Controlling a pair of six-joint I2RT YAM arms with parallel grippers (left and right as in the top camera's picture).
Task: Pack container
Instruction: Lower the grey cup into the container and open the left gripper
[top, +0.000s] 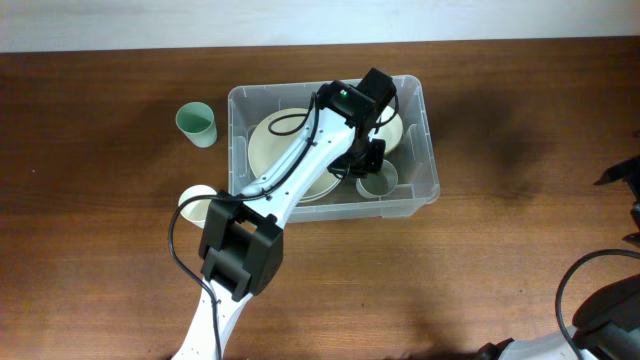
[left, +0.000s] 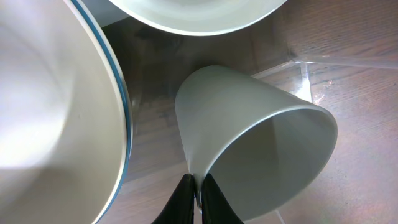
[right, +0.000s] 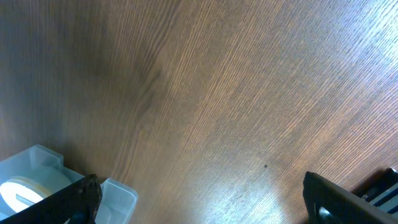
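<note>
the left gripper (left: 198, 194) is down inside the container (top: 428, 150), its two fingers drawn narrow and pinching the thin wall of a pale cup (left: 249, 143) right at the rim. the cup hangs tilted, with its mouth turned back toward the wrist and its base pointing away, in the gap just ahead of the fingers. a blue-rimmed bowl (left: 56, 124) sits close on one side of the cup, a plate (left: 193, 15) lies beyond it, and the container's clear wall stands on the other side. i cannot tell whether the cup's base touches the container floor. to do this well, i judge the cup should go straight down until it rests, clear of the bowl's edge. the fingers should then part only a little and lift straight up, so the rim is not dragged over. the right gripper (right: 200, 186) is spread wide above the bare table (right: 217, 93), holding nothing, with a corner of the container off to its side.
</note>
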